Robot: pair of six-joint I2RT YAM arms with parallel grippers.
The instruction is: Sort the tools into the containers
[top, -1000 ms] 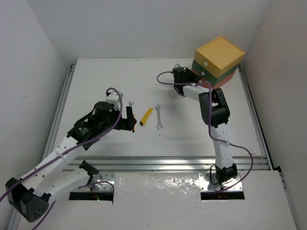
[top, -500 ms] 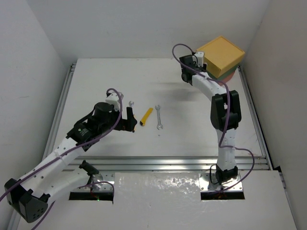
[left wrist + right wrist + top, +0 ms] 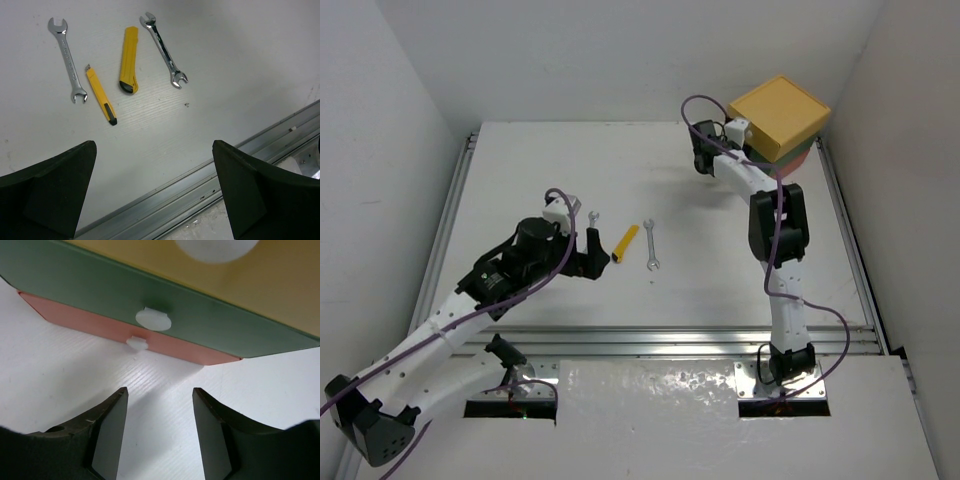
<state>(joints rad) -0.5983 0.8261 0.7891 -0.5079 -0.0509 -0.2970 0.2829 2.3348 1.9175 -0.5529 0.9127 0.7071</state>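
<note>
L arm reaches fwd from near-left base, elbow bent, wrist tipped down. L gripper has jaws spread fully wide, nothing betw. them. R arm rises from near-right base, forearm stretched toward far side. R gripper is raised, facing down, jaws partly apart, holding nothing.

1. A white table is enclosed by white walls on the left, far and right sides.
2. An aluminium rail is laid along its near edge.
3. A crinkled shiny sheet is seen nearer still.
</note>
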